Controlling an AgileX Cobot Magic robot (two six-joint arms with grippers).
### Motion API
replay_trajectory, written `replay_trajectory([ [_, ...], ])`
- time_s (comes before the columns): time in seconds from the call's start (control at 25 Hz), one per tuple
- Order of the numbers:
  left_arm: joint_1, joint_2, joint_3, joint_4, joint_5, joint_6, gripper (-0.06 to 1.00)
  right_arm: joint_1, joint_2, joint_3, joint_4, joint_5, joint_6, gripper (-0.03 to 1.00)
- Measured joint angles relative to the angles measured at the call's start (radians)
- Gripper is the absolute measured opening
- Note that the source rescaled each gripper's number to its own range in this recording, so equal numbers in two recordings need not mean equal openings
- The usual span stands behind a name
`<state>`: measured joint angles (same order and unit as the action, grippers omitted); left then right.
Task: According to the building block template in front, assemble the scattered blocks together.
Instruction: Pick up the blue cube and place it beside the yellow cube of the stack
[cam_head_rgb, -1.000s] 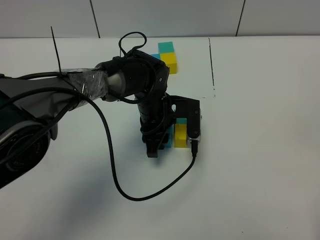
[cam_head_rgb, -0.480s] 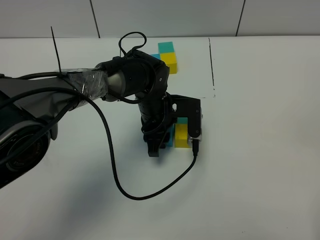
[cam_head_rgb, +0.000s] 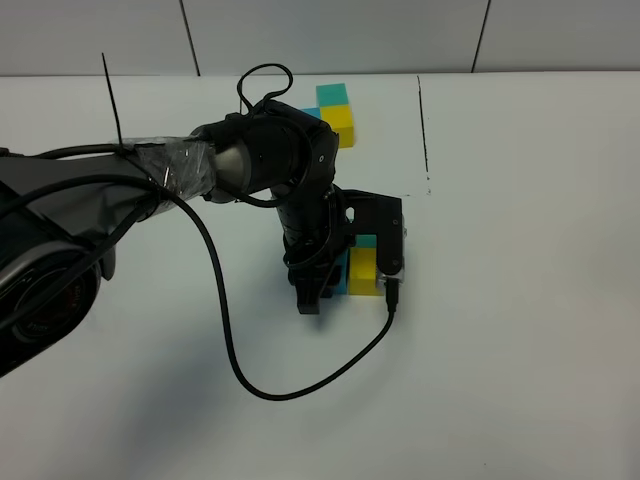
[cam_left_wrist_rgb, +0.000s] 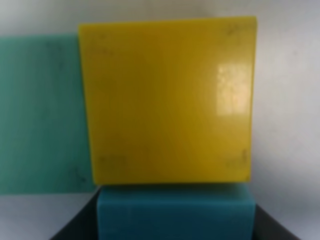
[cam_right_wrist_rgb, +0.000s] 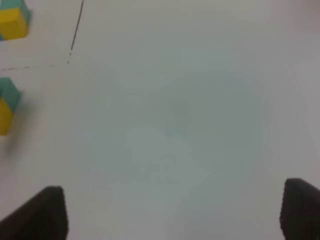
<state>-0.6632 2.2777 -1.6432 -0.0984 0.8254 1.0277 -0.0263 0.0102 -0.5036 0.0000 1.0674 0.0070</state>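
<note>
The building block template (cam_head_rgb: 337, 112), a teal, yellow and blue trio, lies at the back of the white table, with its blue cube half hidden behind my left arm. The scattered blocks sit together at the centre: teal cube (cam_head_rgb: 366, 242), yellow cube (cam_head_rgb: 362, 271) in front of it, blue cube (cam_head_rgb: 338, 281) at the yellow one's left. My left gripper (cam_head_rgb: 310, 298) points down, shut, against the blue cube's left side. The left wrist view shows the yellow cube (cam_left_wrist_rgb: 167, 100), teal cube (cam_left_wrist_rgb: 42, 112) and blue cube (cam_left_wrist_rgb: 175, 215) touching. My right gripper (cam_right_wrist_rgb: 170, 215) hangs open over bare table.
Thin black drawn lines (cam_head_rgb: 423, 130) run on the table at the right. A black cable (cam_head_rgb: 285, 385) loops from the left wrist camera across the table in front. In the right wrist view the template (cam_right_wrist_rgb: 12, 20) and the block group (cam_right_wrist_rgb: 6, 107) sit at its edge.
My left gripper has crept a touch to the right against the blue cube. Nothing else differs.
</note>
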Motion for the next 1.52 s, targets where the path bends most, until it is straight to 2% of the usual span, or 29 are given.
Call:
replay_trajectory([
  [1.04, 0.0, 0.0, 0.0, 0.003, 0.0, 0.017, 0.0, 0.0, 0.0, 0.0, 0.0, 0.0, 0.0, 0.73],
  [1.12, 0.0, 0.0, 0.0, 0.003, 0.0, 0.017, 0.04, 0.0, 0.0, 0.0, 0.0, 0.0, 0.0, 0.73],
  [1.4, 0.0, 0.0, 0.0, 0.003, 0.0, 0.016, 0.41, 0.0, 0.0, 0.0, 0.0, 0.0, 0.0, 0.73],
  [1.52, 0.0, 0.0, 0.0, 0.007, 0.0, 0.016, 0.46, 0.0, 0.0, 0.0, 0.0, 0.0, 0.001, 0.73],
])
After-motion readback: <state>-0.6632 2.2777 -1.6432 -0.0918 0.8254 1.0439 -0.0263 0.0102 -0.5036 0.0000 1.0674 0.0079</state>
